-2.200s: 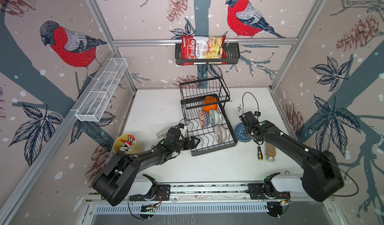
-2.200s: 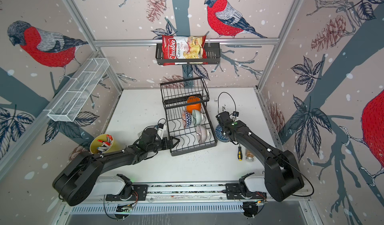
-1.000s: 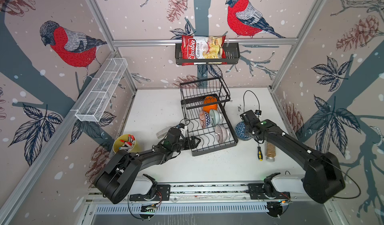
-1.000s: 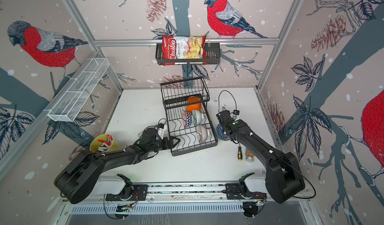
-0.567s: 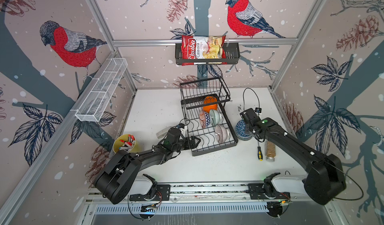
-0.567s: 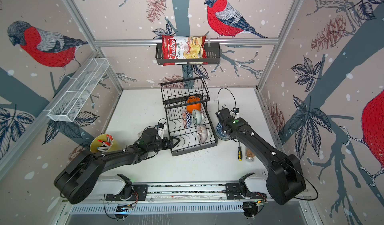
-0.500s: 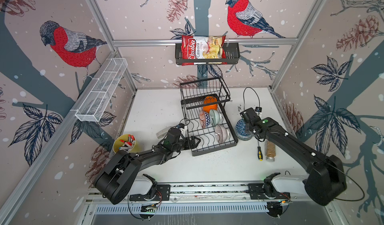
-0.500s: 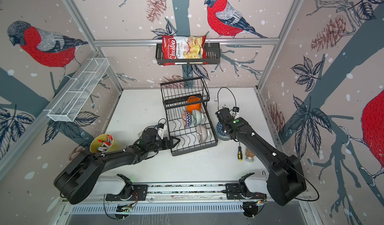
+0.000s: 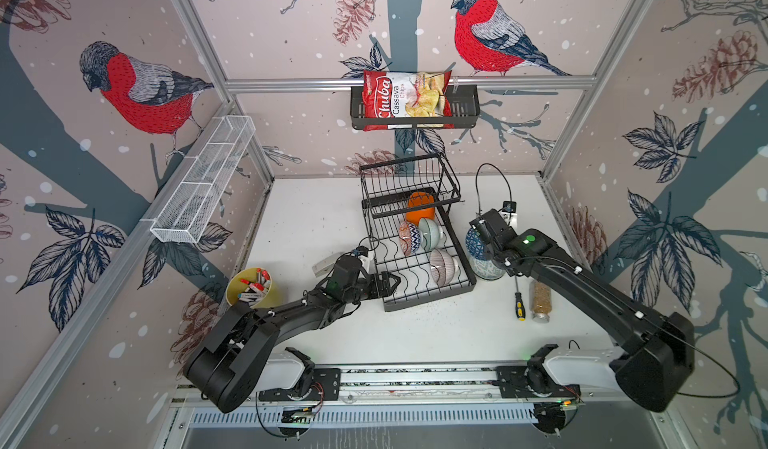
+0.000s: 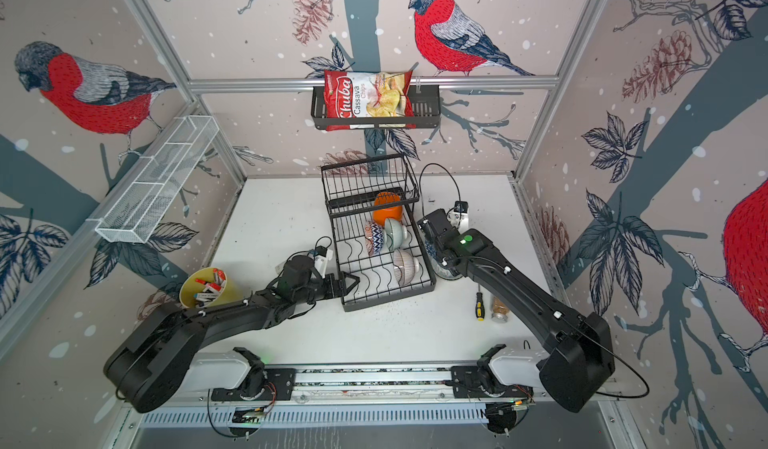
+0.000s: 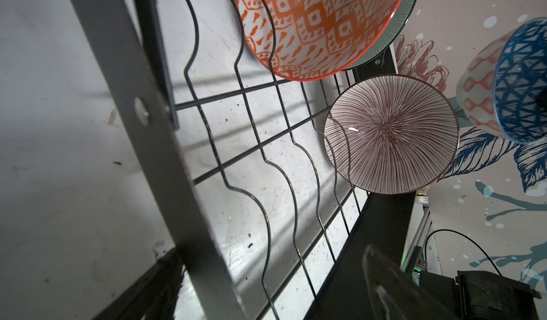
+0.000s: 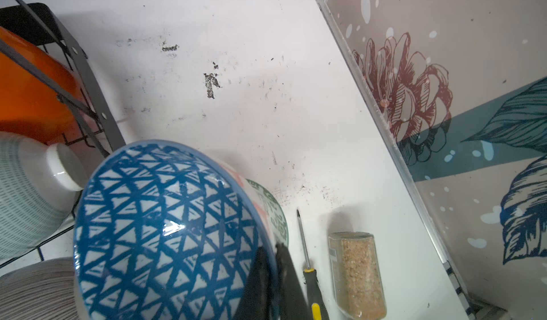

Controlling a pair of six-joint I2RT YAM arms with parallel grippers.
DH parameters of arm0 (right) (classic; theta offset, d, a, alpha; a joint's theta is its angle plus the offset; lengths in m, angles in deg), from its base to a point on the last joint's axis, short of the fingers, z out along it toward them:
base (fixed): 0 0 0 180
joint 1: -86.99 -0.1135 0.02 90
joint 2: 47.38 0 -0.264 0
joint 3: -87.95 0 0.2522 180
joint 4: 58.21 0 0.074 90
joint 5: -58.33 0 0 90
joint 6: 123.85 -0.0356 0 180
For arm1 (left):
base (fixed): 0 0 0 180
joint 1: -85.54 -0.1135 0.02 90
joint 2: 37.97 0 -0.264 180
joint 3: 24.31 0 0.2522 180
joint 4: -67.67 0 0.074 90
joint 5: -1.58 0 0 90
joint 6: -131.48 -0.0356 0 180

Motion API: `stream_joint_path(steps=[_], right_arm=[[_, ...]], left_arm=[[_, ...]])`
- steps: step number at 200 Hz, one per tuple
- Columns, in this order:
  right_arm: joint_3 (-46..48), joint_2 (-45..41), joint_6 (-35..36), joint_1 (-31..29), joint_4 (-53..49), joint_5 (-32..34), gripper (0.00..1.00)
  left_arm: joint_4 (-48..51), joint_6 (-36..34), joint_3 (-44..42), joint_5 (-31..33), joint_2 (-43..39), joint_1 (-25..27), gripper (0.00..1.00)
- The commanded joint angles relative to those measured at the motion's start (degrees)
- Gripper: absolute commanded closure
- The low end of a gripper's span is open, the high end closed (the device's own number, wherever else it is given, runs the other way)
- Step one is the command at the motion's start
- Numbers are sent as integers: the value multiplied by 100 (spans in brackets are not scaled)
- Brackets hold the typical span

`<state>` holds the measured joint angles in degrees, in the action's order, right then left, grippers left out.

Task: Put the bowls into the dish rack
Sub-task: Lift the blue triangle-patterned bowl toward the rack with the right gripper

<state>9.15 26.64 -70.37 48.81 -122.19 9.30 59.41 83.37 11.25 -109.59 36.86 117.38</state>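
**Fig. Right gripper pinching the rim of a blue bowl; left gripper spread wide at a corner of the dish rack.**

The right jaws are closed on the thin glazed rim, one inside and one outside. This hold suits a smooth ceramic wall too broad to span. The bowl tilts atop a green bowl; whether it is clear of it cannot be told. The rack, black wire with wavy dividers and a flat metal band, lies just beside this gripper, on the left gripper's side. On edge inside it stand an orange bowl of plastic, a ribbed mint bowl, a diamond-patterned red bowl and a fine-lined striped bowl. The left jaws flank the band without clamping it, probably to check sliding.
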Motion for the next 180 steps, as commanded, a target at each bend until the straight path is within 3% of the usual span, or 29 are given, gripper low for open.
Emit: stream_joint_path(steps=[1,104,180], right_arm=[[-207,68,-222,-234,-205,526,100],[-929,754,-262,-1552,-357,1082,100],[-1675,2059,-798,-2477,-1288,1879,100]], left_arm=[[-412,-170,33,-4,-139,22,6],[12,-251,-51,653,-752,3,6],[119,-216,-535,1085,-1669,-295,6]])
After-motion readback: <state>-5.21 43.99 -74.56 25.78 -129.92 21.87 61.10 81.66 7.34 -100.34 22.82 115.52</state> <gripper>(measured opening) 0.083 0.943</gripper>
